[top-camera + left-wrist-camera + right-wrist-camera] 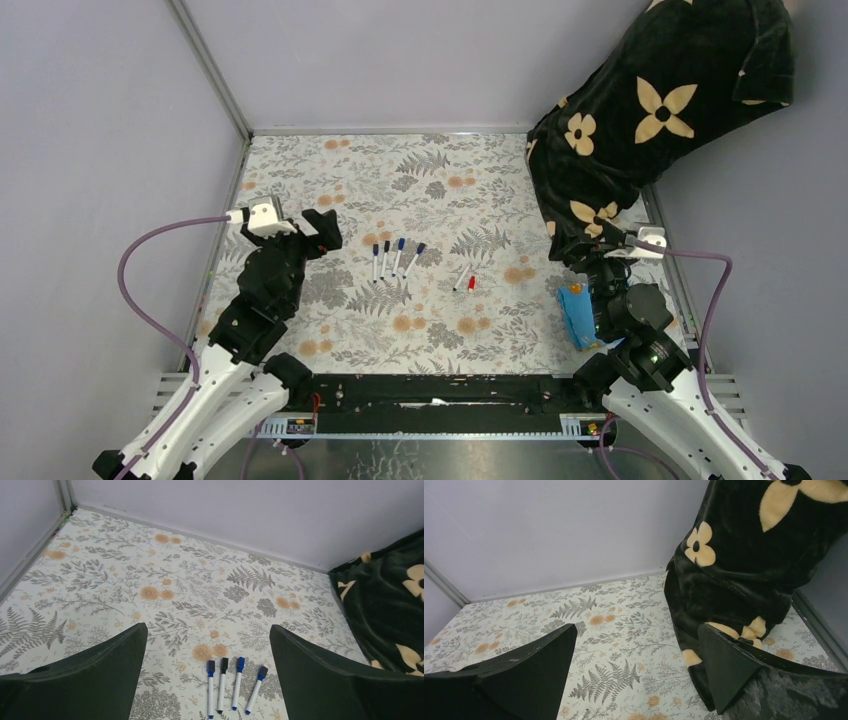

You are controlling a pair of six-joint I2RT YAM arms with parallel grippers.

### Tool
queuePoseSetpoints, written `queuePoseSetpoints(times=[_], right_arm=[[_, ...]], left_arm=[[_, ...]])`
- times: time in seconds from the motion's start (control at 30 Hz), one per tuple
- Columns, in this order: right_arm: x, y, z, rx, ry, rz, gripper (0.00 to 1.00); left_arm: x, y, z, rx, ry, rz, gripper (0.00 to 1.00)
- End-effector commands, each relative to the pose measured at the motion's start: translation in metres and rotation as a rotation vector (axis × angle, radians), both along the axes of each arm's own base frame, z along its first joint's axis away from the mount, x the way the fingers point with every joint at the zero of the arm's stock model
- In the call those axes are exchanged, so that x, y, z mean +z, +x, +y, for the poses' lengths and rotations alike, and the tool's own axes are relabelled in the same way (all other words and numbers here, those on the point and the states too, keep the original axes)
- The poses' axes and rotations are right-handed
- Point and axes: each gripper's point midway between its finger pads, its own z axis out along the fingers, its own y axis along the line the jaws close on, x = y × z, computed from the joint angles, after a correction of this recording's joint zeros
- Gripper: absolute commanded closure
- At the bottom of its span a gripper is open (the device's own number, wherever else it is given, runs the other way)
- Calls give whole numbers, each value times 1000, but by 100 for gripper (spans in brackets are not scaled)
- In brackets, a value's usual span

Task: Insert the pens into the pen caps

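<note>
A fern-printed table cover (420, 170) is spreading across the cell. Four pens (395, 258) are lying in a row near its middle, long axes running roughly 12 to 6, seemingly capped. A fifth pen (461, 279) is lying just beside a red cap (471, 284) at the row's 4 o'clock. The left gripper (324, 232), jaws gaping, is hovering at the row's 10 o'clock, nearer; the right gripper (638, 627), likewise released, is waiting well apart at 3 o'clock.

A: Is any writing, number or brand to be read?
B: None is found. Only ferns and flowers are printed on the bench (450, 170) cover, and pale blossoms on the dark cloth (640, 150).
A: And on the pens (237, 686)?
B: Nothing legible is shown; the barrels are seen too small.
</note>
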Motion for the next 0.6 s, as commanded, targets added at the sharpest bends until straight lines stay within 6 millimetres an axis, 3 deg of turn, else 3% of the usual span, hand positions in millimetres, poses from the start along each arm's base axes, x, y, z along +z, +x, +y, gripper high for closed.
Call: queuePoseSetpoints(times=[0.0,0.57], right_arm=[[9,-5,-6,-11,34,-55,0],[-2,2,4,11,58,-54,0]], left_arm=[[0,2,15,91,-8,2,2],[2,2,12,75,5,17,2]])
